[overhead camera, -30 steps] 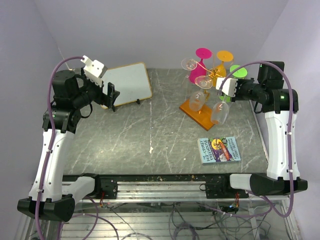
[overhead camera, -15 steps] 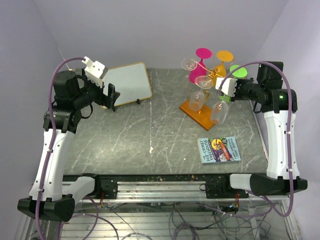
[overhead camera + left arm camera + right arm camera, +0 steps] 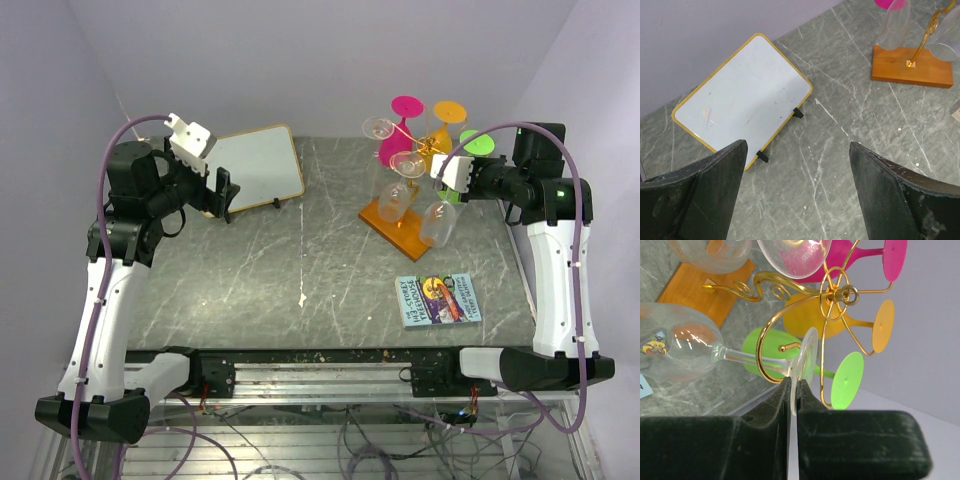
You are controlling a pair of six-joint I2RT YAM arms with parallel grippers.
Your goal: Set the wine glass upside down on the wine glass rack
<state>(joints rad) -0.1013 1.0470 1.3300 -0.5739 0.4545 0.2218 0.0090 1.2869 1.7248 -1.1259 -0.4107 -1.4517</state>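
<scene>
At the far right of the counter (image 3: 300, 270), the right fingers (image 3: 767, 425) pinch the foot of the clear wine glass (image 3: 685, 347), its stem inside a gold curl of the wine glass rack (image 3: 690, 285), bowl hanging low; the left fingers (image 3: 705, 200) stand spread above the white board (image 3: 740, 95)

L arm: base at near-left corner of table (image 3: 300, 250), long link rising steep, wrist bent fwd over far-left area. Left gripper (image 3: 220, 192) has jaws spread wide, empty. R arm: upright along right edge, forearm approx. level, pointing left. Right gripper (image 3: 794, 386) is closed tight, pads pinching foot of wine glass (image 3: 682, 347).
</scene>
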